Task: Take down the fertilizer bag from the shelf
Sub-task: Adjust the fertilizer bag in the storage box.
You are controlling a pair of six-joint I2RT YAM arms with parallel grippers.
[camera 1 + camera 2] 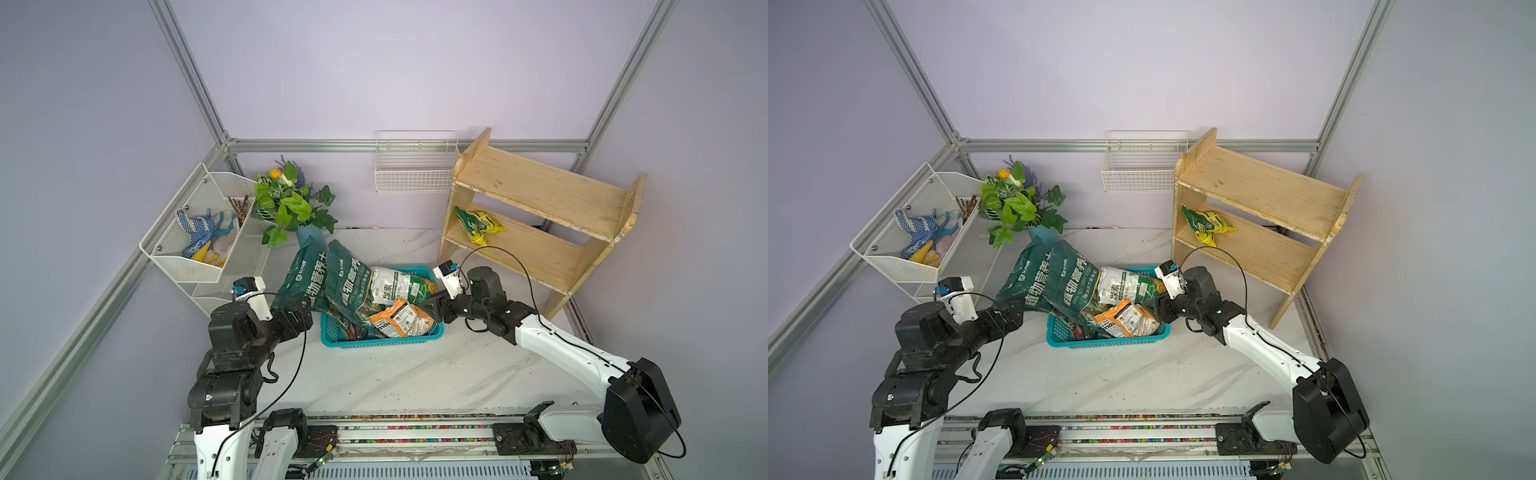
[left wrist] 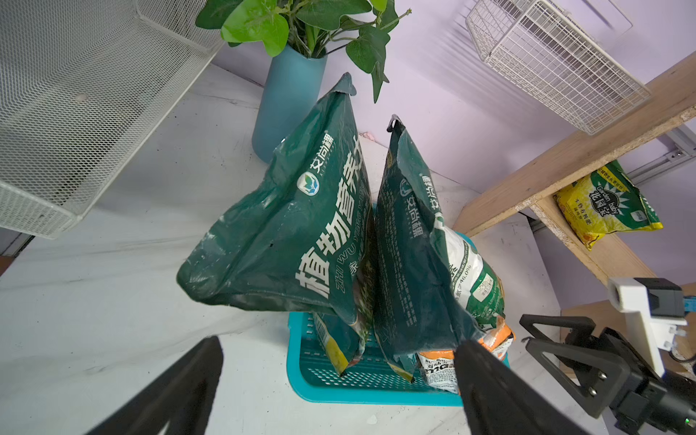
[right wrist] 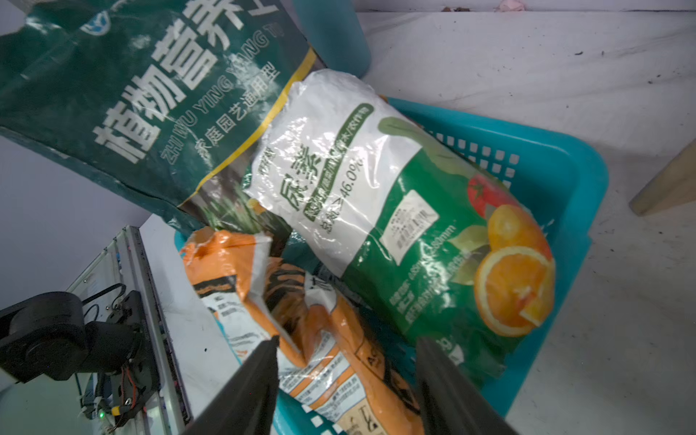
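Note:
The fertilizer bag (image 1: 478, 223) (image 1: 1208, 224) (image 2: 607, 205), yellow and green, lies on the lower board of the wooden shelf (image 1: 540, 195) (image 1: 1262, 191) at the back right. My right gripper (image 1: 433, 308) (image 3: 348, 341) hangs over the right end of the teal basket (image 1: 386, 343) (image 3: 557, 180). It is open, and its jaws are near an orange bag (image 1: 401, 320) (image 3: 233, 271) that lies in the basket. My left gripper (image 1: 304, 316) (image 2: 339, 341) is wide open at the basket's left end, beside two dark green bags (image 1: 345, 282) (image 2: 301, 233), and holds nothing.
A white and green bag (image 1: 395, 284) (image 3: 376, 188) also lies in the basket. Behind it stands a blue vase with a leafy plant (image 1: 291, 203). A white mesh rack (image 1: 195, 249) holding gloves is at the left, and a white wire basket (image 1: 415, 166) hangs on the back wall.

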